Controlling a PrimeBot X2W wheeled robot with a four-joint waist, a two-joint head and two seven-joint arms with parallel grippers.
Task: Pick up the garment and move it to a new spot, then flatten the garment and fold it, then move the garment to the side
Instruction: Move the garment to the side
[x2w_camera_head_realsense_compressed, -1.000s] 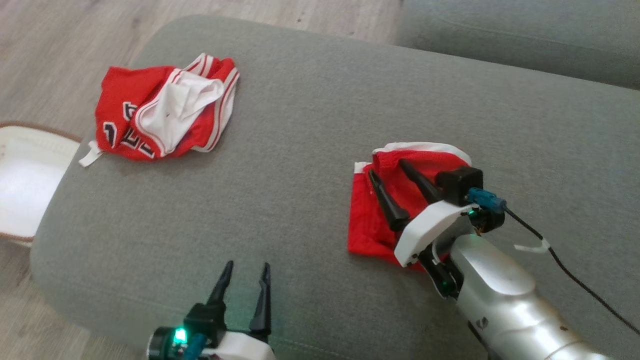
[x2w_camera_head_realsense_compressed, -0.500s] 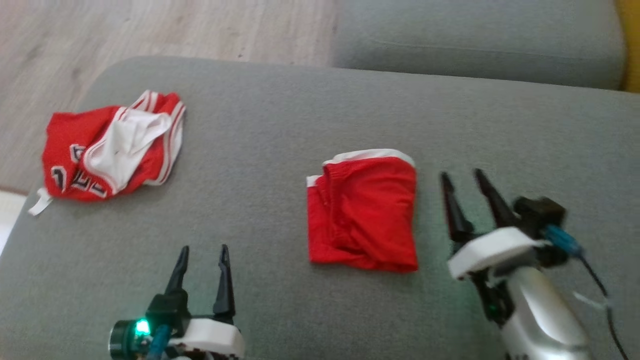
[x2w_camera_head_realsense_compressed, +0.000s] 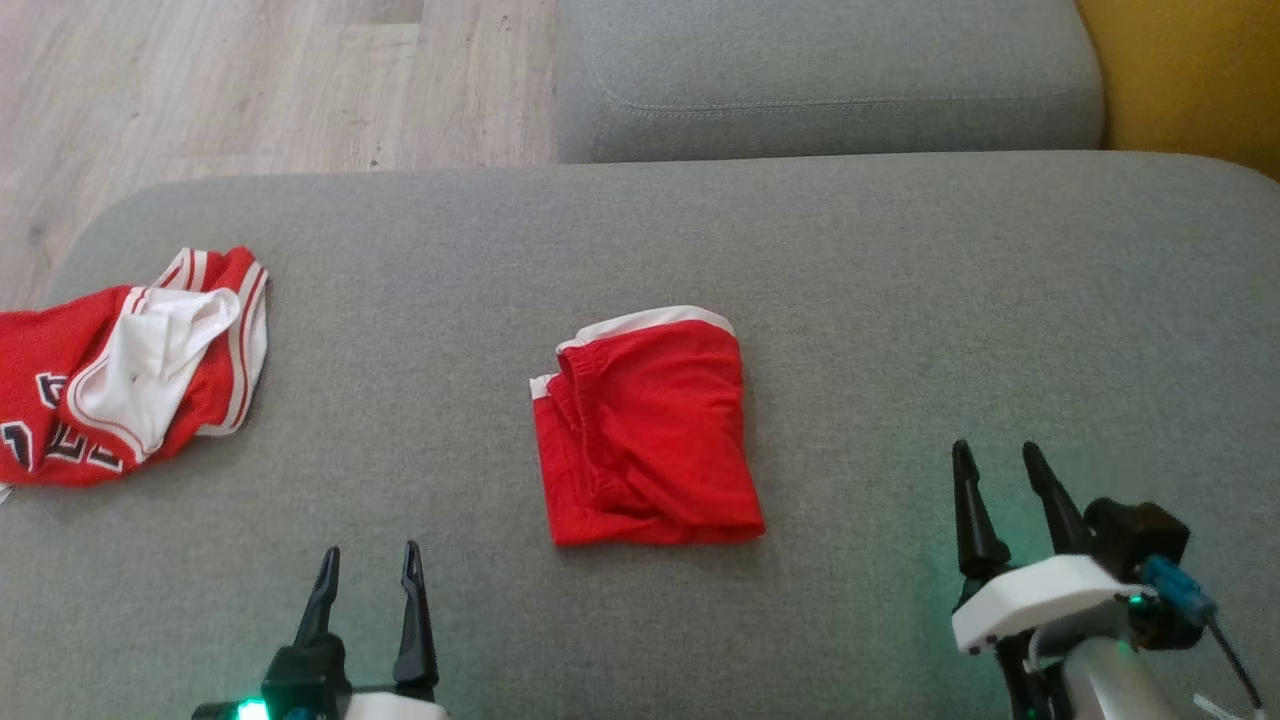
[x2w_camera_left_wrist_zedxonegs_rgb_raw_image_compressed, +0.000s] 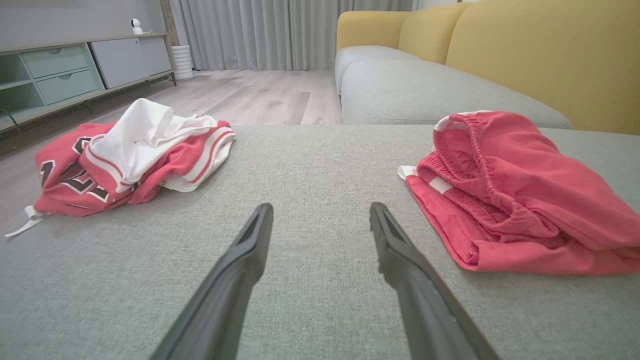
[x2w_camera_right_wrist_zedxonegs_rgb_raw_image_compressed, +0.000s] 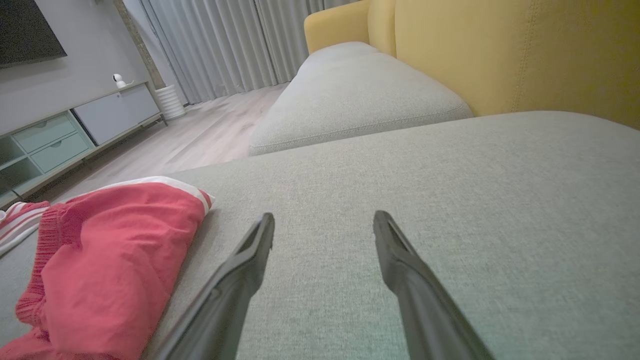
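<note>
Pincers first: I am holding my left gripper (x2w_camera_head_realsense_compressed: 370, 548) and right gripper (x2w_camera_head_realsense_compressed: 996, 446) spread wide and empty, low over the grey sofa cushion (x2w_camera_head_realsense_compressed: 850, 300). A crumpled red-and-white jersey (x2w_camera_head_realsense_compressed: 130, 370) is lying off to the left gripper's left. Folded red shorts (x2w_camera_head_realsense_compressed: 650, 430) are resting ahead, between both grippers, touching neither. I am judging them light, limp and prone to unfolding; pinching through every layer at the ribbed waistband (x2w_camera_head_realsense_compressed: 578, 400) looks safest.

Garment (x2w_camera_head_realsense_compressed: 650, 430) at cushion (x2w_camera_head_realsense_compressed: 900, 300) centre, jersey (x2w_camera_head_realsense_compressed: 130, 370) well to its left
</note>
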